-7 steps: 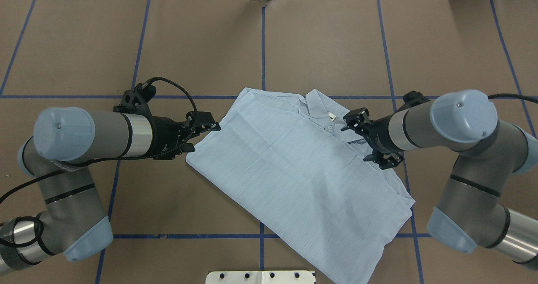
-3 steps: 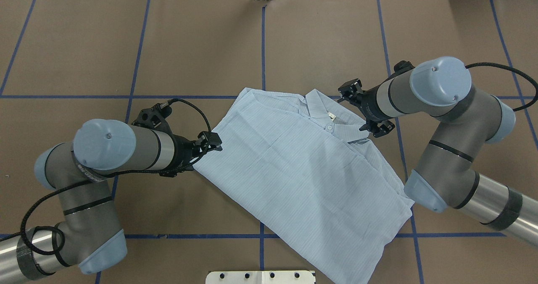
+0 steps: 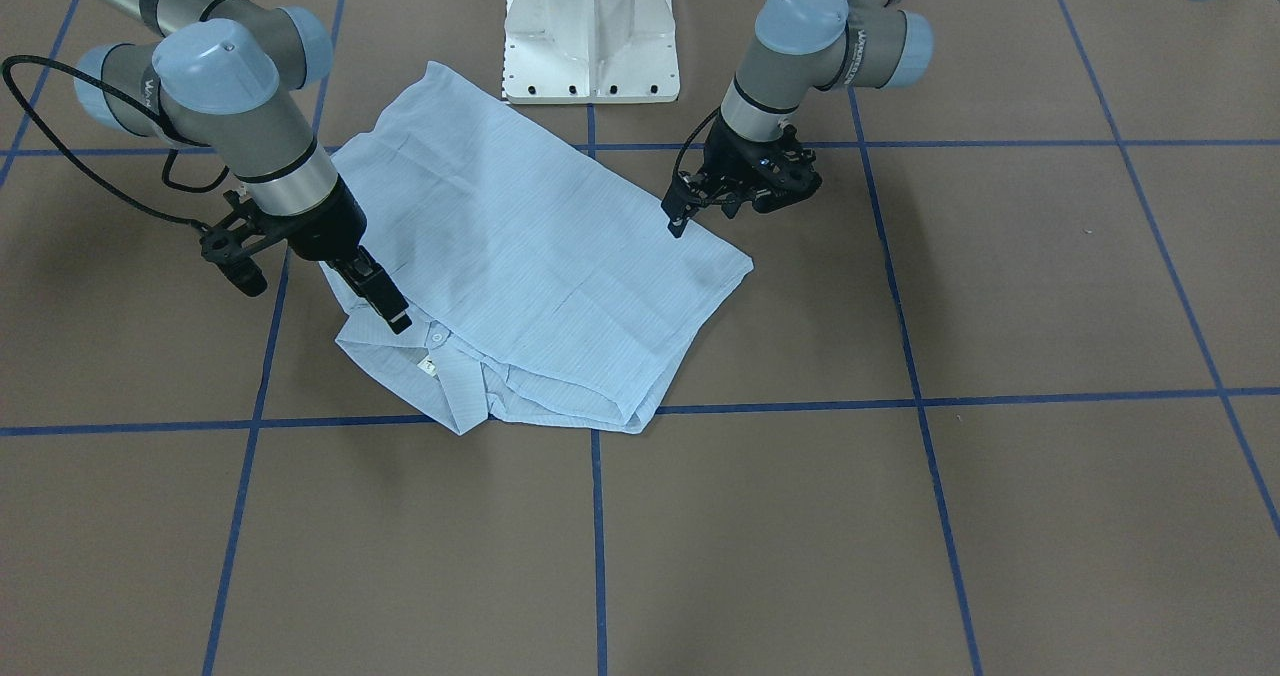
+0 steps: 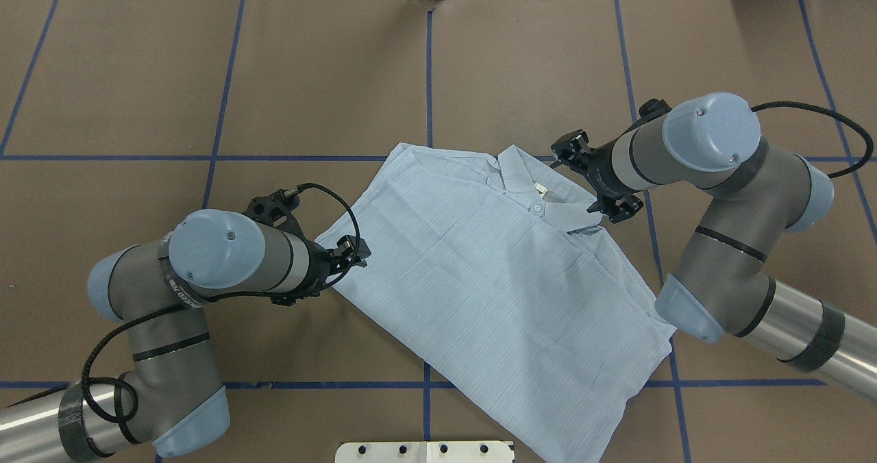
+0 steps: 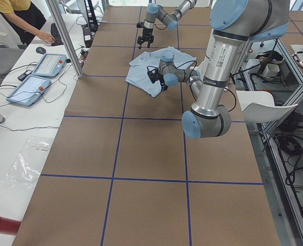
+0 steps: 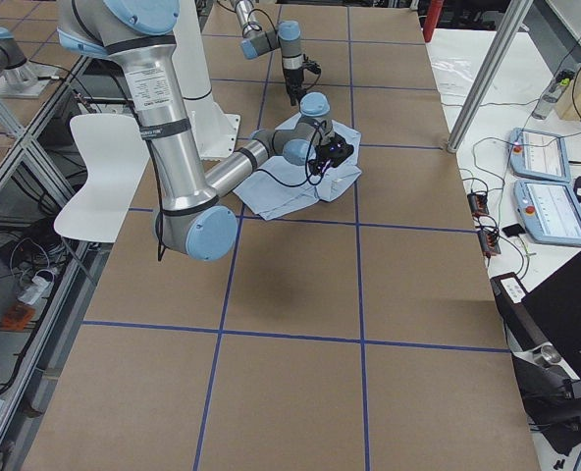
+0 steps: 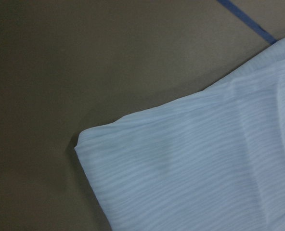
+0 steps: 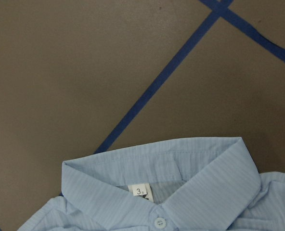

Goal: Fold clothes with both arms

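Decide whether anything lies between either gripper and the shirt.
Nothing visible does. The left gripper hangs at a folded corner of the shirt, the right gripper by its collar; only bare brown table lies around.

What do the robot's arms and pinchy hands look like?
Both the left arm and right arm are grey metal tubes with light blue caps at the joints and black bands. Black braided cables loop to the black left gripper and right gripper.

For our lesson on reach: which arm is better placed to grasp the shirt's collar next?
Right, likely: the right pincer is beside the collar; the left pincer is at the shirt's opposite plain corner.
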Motion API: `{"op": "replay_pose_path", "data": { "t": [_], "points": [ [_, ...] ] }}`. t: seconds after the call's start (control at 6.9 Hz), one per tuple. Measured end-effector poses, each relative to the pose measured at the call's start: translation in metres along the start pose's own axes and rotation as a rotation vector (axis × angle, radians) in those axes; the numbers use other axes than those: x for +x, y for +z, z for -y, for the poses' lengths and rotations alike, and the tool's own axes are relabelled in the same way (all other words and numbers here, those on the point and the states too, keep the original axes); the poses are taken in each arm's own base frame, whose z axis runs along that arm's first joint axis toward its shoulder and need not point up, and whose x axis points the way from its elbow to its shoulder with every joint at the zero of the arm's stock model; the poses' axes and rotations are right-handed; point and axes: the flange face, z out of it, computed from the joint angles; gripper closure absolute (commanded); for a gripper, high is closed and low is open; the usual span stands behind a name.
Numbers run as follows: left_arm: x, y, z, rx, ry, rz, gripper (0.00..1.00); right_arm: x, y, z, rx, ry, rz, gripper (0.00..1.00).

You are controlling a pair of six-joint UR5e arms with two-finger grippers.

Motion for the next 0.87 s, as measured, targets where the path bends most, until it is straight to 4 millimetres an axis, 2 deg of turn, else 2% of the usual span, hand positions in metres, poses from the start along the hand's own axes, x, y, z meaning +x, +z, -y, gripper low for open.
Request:
{"op": "replay_pose_path", "data": {
  "t": [0.15,0.29,0.44,0.87],
  "points": [
    [-0.001,0.006,0.001,0.009,0.002,0.009,0.15,-0.001,0.002,-0.001,0.000,-0.002,-0.001,0.00],
    [-0.001,0.010,0.002,0.019,0.003,0.014,0.33,0.000,0.004,-0.001,0.001,-0.002,-0.005,0.00],
    [-0.001,0.012,0.004,0.030,0.002,0.015,0.40,0.000,0.006,-0.002,0.000,-0.002,-0.009,0.00],
    [-0.002,0.015,0.005,0.040,-0.002,0.015,0.41,0.002,0.013,-0.003,0.002,-0.003,-0.020,0.00]
  ]
}}
